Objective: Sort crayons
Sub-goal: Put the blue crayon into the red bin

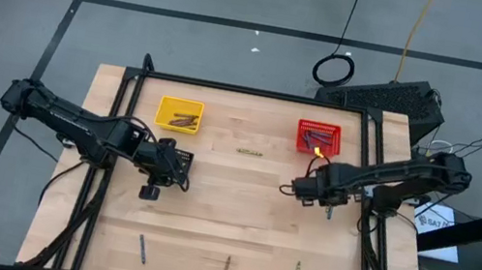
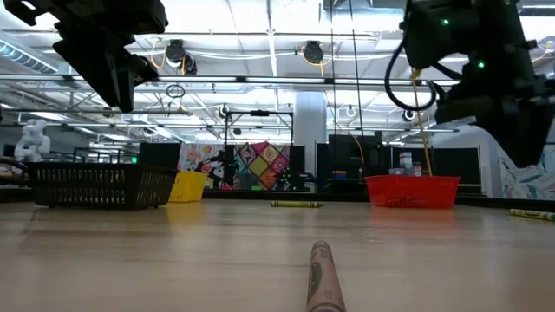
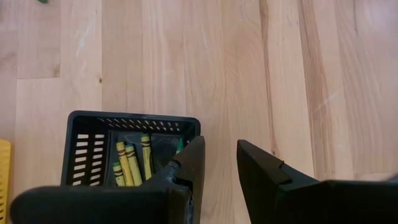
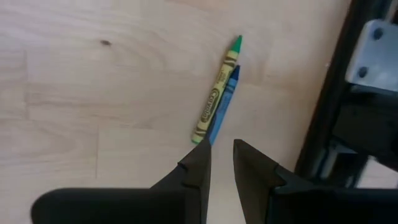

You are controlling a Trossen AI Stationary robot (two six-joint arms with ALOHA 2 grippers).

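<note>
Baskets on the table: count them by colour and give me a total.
Yellow basket: 1
Red basket: 1
Black basket: 1
Total: 3

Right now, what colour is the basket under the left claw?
Black mesh basket, with yellow-green crayons inside. Clearest in the left wrist view.

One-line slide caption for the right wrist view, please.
Right claw, fingers slightly apart and empty, hovers over a yellow-green paper-wrapped crayon lying against a blue crayon on the pale wooden tabletop.
</note>
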